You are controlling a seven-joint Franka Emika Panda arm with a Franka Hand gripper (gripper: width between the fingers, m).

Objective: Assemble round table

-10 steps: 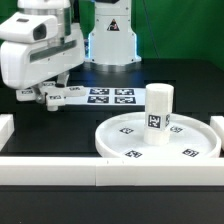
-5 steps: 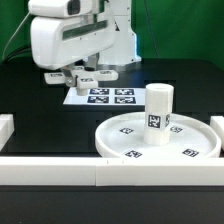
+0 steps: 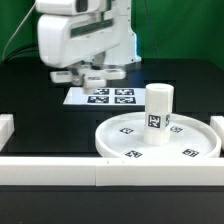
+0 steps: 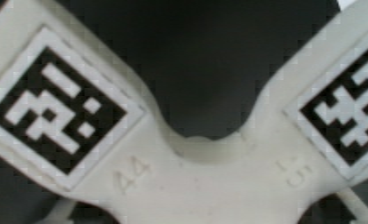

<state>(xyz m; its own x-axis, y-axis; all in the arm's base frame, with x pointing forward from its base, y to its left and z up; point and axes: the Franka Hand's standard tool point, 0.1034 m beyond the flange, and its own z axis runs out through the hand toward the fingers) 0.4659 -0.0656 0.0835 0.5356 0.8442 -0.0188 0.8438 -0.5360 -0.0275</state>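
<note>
1. Exterior view: the tool [image 3: 85, 72] hangs above the worktop [image 3: 40, 135], over the near-left corner of the marker board [image 3: 102, 97]. The cross [image 3: 95, 76] sits right beneath it, clear of the surface.
2. Tool state: fingers mostly hidden by the cross arms. Since the cross is off the worktop, I judge the tool is pinching it at the middle.
3. Wrist view: the cross [image 4: 184, 170] fills the picture, two tagged arms splaying away from the centre. A centre hold would keep it level and the arms free.
4. The disc [image 3: 160, 142] lies flat at the exterior view's right, rim up. The leg [image 3: 158, 108] stands upright on its hub, well apart from the tool.
5. Judgement: the leg's top is left bare so the cross can go on it next.
6. Count: one disc, one leg, one cross, one marker board with four tags. Two tags show on the cross in the wrist view.
</note>
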